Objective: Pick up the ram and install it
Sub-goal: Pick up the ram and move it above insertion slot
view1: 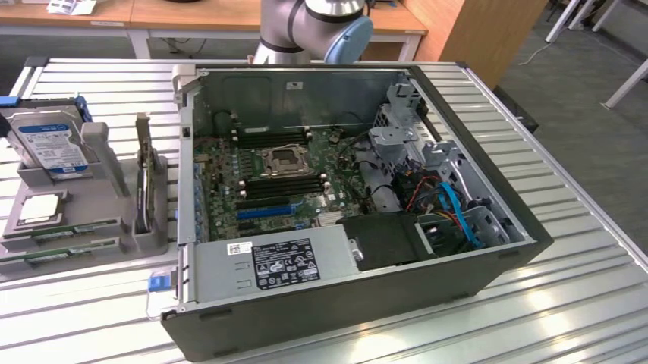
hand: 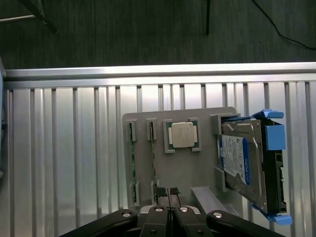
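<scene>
Hovering over the grey tray (hand: 197, 173) with jaws pressed together, gripping nothing. Nearest the ram (hand: 153, 165), standing edge-up in a tray slot beside the tray's processor (hand: 182, 134). Lowered unopened, could strike the stick's edge and crack it.

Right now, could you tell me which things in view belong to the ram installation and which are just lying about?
For the job: ram sticks in the grey holder; gripper, shut, near them; motherboard.
Lying about: processor chip; hard drive in blue bracket; power supply.
</scene>
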Controlling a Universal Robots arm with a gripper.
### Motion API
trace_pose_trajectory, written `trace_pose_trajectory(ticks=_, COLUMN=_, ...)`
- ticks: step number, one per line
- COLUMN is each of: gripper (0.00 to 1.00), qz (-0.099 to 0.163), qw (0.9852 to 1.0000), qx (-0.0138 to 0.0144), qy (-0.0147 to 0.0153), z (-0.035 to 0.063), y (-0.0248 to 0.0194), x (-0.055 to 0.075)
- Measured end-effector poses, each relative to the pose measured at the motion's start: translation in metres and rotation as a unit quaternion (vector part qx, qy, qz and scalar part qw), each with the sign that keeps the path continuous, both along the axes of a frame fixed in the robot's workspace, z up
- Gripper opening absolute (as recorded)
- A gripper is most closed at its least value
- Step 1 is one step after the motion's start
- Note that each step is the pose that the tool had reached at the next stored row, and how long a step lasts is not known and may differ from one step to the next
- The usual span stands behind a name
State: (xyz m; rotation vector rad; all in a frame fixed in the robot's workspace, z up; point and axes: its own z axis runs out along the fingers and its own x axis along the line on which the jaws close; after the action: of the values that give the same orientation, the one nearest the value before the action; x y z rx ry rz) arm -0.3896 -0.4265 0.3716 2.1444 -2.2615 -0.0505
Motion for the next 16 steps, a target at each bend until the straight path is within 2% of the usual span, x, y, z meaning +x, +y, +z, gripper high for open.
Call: trace_pose_trajectory(ticks=16, gripper=0.10, qz=0.000, qw=1.0000, qx=0.0000, qy=0.0000, z=-0.0049, y=0.0000, x=0.0000)
